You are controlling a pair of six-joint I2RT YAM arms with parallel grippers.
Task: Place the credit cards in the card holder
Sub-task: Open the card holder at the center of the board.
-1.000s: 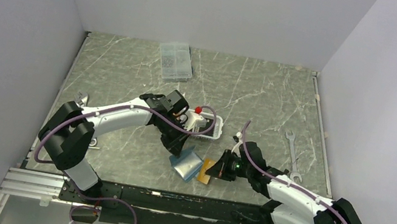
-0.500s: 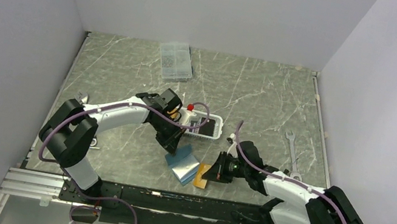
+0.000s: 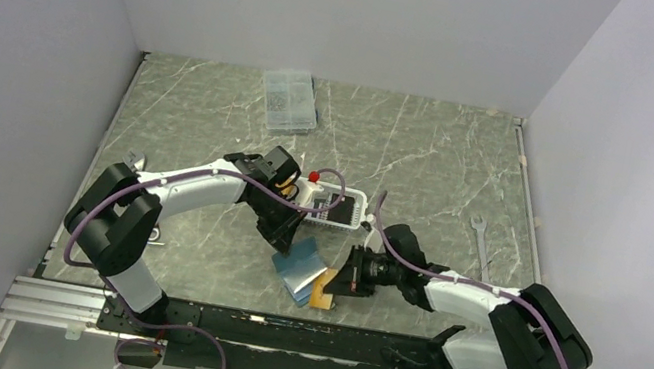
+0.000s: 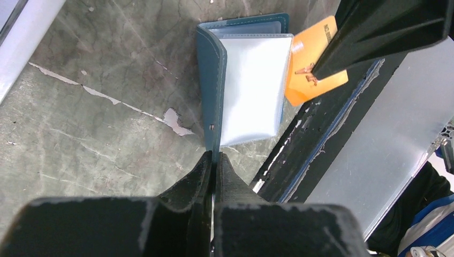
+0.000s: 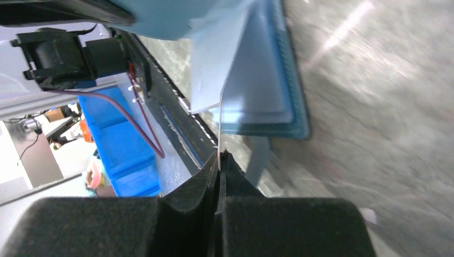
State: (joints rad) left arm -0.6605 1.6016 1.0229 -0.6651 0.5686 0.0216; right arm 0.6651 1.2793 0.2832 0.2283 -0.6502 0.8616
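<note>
The fingers of your left gripper (image 4: 213, 161) are pressed together on the lower edge of the card holder (image 4: 251, 91), pinching its teal cover by the free edge of the raised flap. The holder lies open on the marble-patterned table (image 3: 430, 152), clear plastic sleeves facing up, close to the near edge where the arms are bolted.

The fingers of your right gripper (image 5: 220, 155) are clamped narrow on the yellow-orange credit card (image 4: 308, 59), which the right wrist camera sees edge-on as a thin line running up from the fingertips toward the holder. From the left wrist view, the card sits tilted at the holder's open side, one corner meeting the edge of the top sleeve. Whether that corner has slipped into a slot or merely rests against it, you cannot tell from these views.

Just behind the holder stands a white slatted basket (image 3: 339, 209). Well beyond the holder lies a clear compartment box (image 3: 289, 101). A wrench (image 3: 479, 247) lies well off to the holder's right.
</note>
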